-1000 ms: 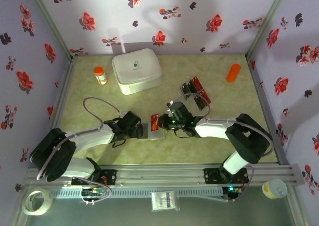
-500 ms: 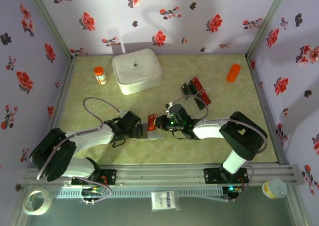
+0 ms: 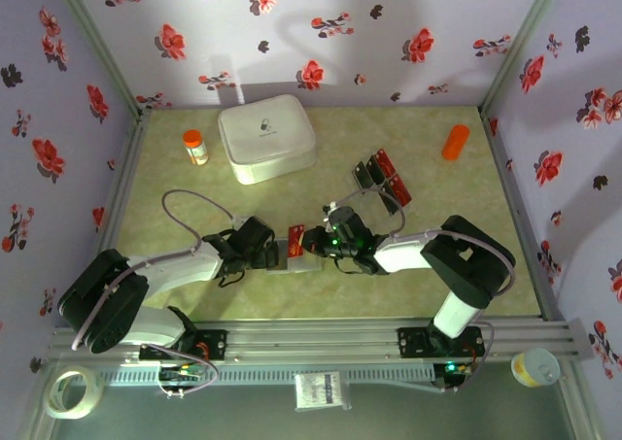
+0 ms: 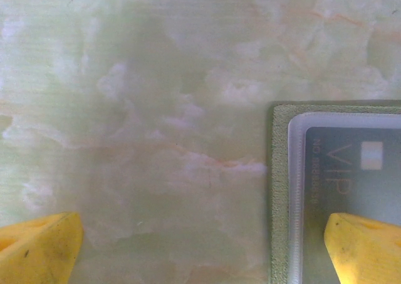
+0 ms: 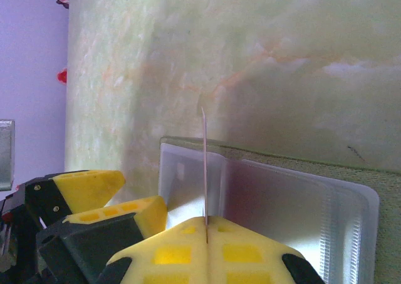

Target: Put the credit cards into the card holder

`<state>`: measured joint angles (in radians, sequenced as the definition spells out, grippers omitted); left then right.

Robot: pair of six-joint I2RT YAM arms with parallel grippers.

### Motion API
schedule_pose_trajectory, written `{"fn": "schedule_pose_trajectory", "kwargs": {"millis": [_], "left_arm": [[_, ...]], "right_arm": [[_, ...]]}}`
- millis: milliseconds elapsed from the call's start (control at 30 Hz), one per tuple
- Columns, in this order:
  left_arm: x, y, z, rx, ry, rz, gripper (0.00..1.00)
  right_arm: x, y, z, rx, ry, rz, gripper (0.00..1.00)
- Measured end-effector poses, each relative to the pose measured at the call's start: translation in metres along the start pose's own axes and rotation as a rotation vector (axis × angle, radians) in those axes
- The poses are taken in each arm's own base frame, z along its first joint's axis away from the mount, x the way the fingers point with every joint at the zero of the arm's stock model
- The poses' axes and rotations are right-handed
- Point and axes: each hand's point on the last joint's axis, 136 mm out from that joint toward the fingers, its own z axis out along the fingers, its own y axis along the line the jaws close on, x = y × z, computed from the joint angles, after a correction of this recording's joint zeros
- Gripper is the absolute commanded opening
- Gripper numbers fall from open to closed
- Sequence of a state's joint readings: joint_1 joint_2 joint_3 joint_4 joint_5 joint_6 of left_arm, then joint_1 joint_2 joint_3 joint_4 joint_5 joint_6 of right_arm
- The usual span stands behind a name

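Three floral walls point(image 3: 321, 32) enclose the marbled green table point(image 3: 243, 299); left gripper point(image 4: 200, 234) gapes wide, right gripper point(image 5: 207, 227) pinches a red card point(image 5: 204, 165).

- Your left gripper point(image 4: 200, 249) sits low, fingers spread wide.
- Your right gripper point(image 5: 205, 224) is pinched tight on a thin card point(image 5: 204, 165), just beside the left gripper.

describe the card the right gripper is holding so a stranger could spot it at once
From the big white box, come toward the arms to the card holder at the table's middle. The red card is just over it, pinched by one end in the shut right gripper, unlike the loose cards lying on the table farther back.
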<state>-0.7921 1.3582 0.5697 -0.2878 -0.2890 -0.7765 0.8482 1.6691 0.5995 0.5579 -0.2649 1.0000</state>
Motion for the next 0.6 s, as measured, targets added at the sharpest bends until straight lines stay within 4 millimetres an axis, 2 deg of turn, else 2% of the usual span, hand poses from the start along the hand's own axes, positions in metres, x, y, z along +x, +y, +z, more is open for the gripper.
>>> {"fn": "schedule_pose_trajectory", "kwargs": {"millis": [600], "left_arm": [[-0.0008,0.0011,0.0004,-0.005,-0.007,-0.001,1.0]], "right_arm": [[0.002,-0.0019,0.0026,-0.016,-0.02,0.033,0.0]]}}
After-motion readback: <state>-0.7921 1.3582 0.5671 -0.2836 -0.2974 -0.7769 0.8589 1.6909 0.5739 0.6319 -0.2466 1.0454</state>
